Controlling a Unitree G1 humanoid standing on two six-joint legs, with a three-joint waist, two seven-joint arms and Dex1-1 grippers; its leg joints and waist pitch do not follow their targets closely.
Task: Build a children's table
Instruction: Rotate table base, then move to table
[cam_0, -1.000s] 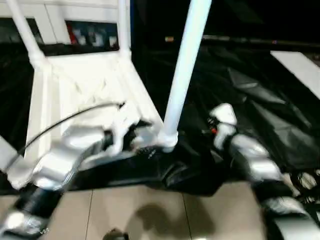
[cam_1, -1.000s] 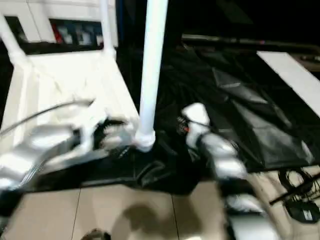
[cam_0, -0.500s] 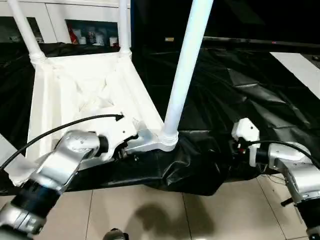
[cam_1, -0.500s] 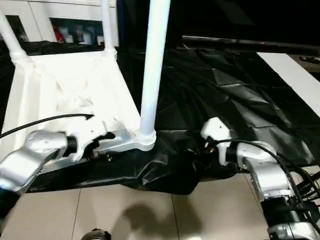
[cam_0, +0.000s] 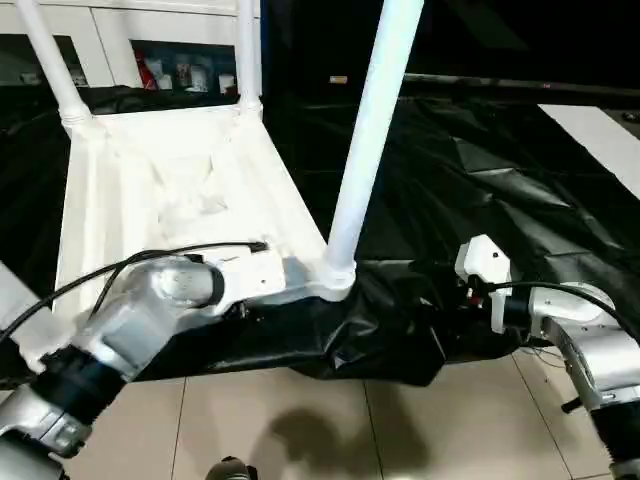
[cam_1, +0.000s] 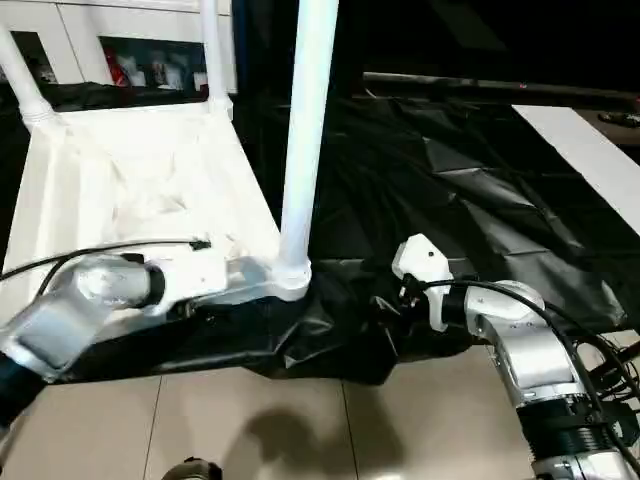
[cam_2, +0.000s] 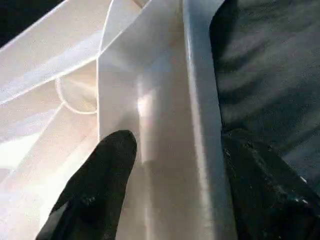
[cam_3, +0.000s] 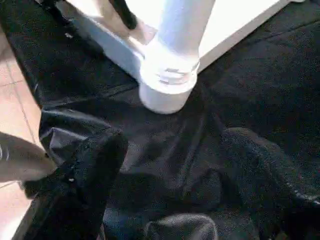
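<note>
The tabletop (cam_0: 170, 190) is lying upside down on the black cloth (cam_0: 480, 190), legs (cam_0: 372, 120) standing up from its corner sockets. Since a moment ago the left gripper (cam_2: 170, 170) has narrowed its fingers (cam_2: 100, 185) onto the tabletop's near rim, one finger on each side. The right gripper (cam_3: 170, 165) is hovering half open, holding nothing, near the socket (cam_3: 167, 75) after pulling back. Beige floor tiles (cam_0: 300, 420) are showing below, white cabinets (cam_0: 120, 30) behind.

A crinkled black cloth (cam_0: 500, 170) drapes the work table above a beige tiled floor (cam_0: 300, 420), with white cabinets (cam_0: 90, 40) and a shelf of small items (cam_0: 185, 70) behind.
</note>
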